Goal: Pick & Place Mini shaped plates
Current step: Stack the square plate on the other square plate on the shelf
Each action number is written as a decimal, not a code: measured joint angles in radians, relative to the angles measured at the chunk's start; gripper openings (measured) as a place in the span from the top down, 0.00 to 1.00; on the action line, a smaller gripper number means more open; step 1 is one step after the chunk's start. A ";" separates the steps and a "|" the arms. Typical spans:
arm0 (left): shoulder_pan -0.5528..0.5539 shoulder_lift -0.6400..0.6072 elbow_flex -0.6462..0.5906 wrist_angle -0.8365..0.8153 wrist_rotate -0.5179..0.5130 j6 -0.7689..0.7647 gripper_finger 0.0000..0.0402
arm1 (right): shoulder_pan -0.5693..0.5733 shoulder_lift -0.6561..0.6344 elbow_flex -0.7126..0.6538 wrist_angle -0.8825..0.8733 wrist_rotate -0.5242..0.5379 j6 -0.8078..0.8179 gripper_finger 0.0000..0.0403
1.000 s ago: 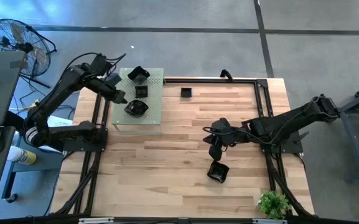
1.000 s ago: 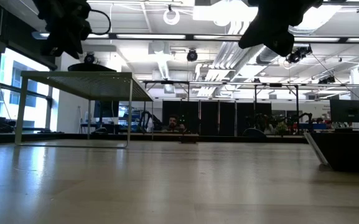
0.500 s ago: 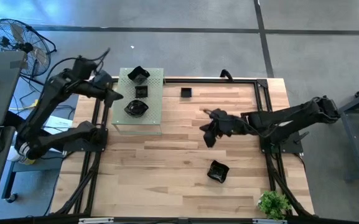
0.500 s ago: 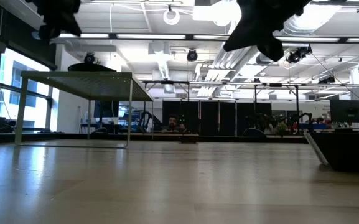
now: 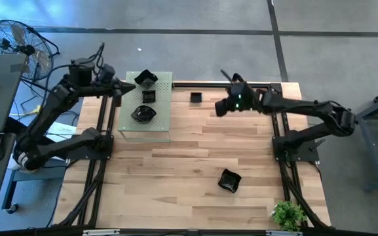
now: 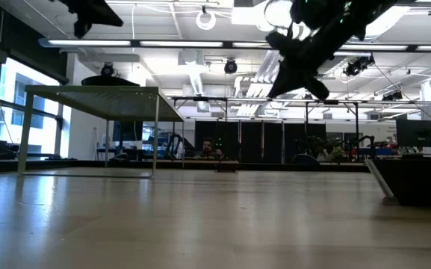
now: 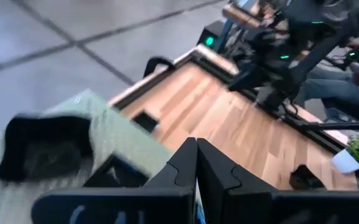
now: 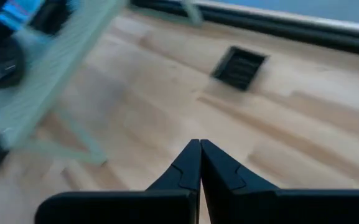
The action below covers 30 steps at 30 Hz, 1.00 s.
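Three glossy black mini plates sit on the pale green perforated board (image 5: 157,121): a wavy one (image 5: 145,79), a square one (image 5: 149,96) and a rounder one (image 5: 143,113). A tiny square plate (image 5: 196,98) lies on the wood near the far edge and also shows in the right wrist view (image 8: 239,65). Another plate (image 5: 229,180) lies toward the near edge. My left gripper (image 5: 118,88) hovers shut (image 7: 196,149) just left of the board. My right gripper (image 5: 220,108) hangs shut (image 8: 200,146) in the air, right of the tiny square plate.
The green board stands on thin legs (image 6: 155,131) at the table's far left. A small green plant (image 5: 288,213) sits at the near right corner. A black frame rail (image 5: 241,84) runs along the far edge. Bare wood (image 5: 175,164) lies between the board and the near plate.
My right gripper has swung from just above the near plate toward the far edge and now hangs beside the tiny square plate. My left gripper has risen. No plate has moved.
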 joint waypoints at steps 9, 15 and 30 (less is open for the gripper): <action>-0.166 0.071 -0.165 0.249 -0.119 -0.227 1.00 | -0.183 0.084 0.000 0.030 -0.063 -0.131 0.99; -0.302 0.093 -0.211 0.460 -0.290 -0.209 1.00 | -0.236 0.108 0.000 0.036 -0.084 -0.112 0.95; -0.337 0.097 -0.221 0.574 -0.292 -0.121 1.00 | -0.276 0.241 0.007 0.118 -0.064 0.124 0.79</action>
